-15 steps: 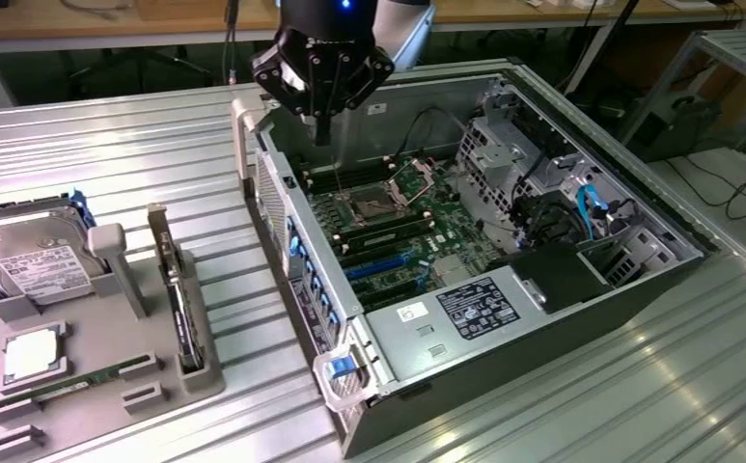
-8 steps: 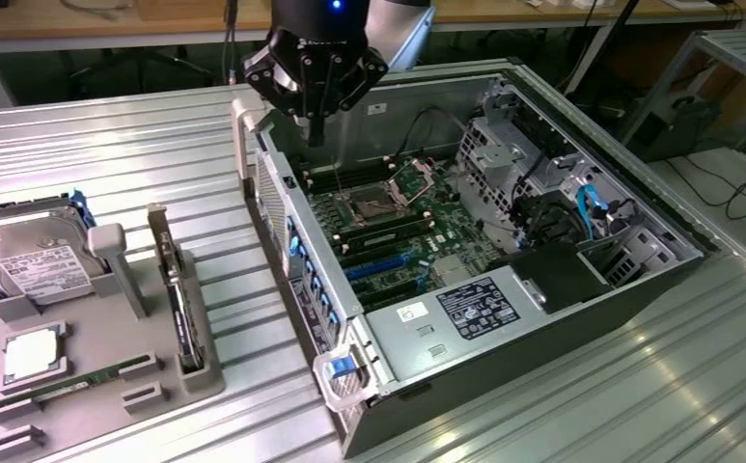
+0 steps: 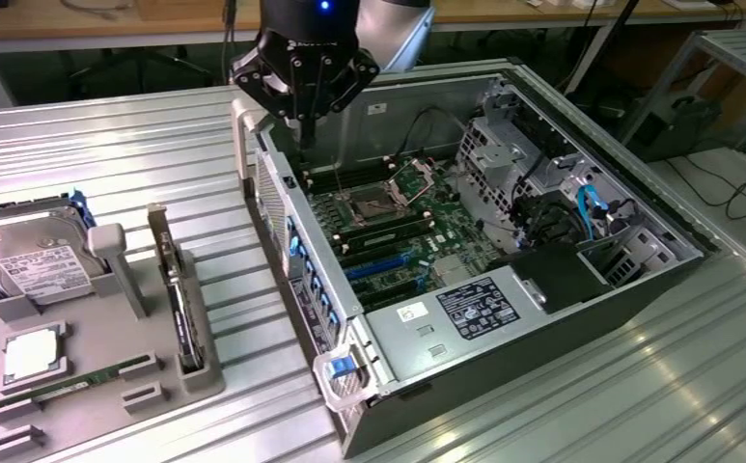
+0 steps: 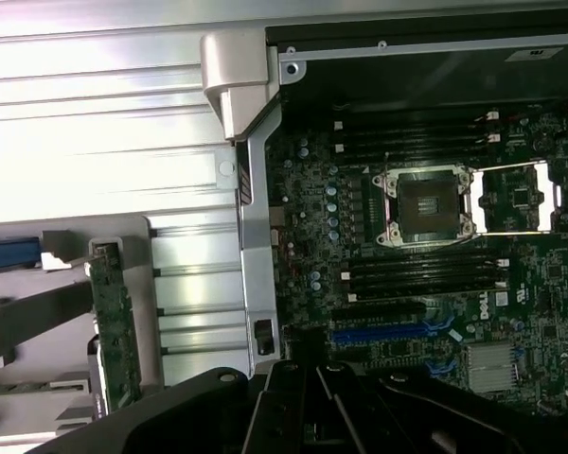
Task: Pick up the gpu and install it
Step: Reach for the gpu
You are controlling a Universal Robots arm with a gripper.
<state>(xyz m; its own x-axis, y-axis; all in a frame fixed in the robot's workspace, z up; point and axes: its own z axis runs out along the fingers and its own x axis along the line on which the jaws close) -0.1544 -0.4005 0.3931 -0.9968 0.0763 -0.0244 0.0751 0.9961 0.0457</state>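
Pincer clenched, seemingly empty, above the case; gpu edge-on, partly hidden in holder.

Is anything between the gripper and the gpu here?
Nothing visible. The shut gripper hangs over the side wall of the case. The gpu stands on edge in the gray holder beside the case, with open space above it. The hard drive lies beyond the gpu, not between.

Open computer case on its side, centre-right of frame, on ribbed metal table. Motherboard exposed inside, CPU socket near its middle. Blue cables toward case's right. Grey holder tray lower left: hard drive at upper end, memory stick standing on edge below.
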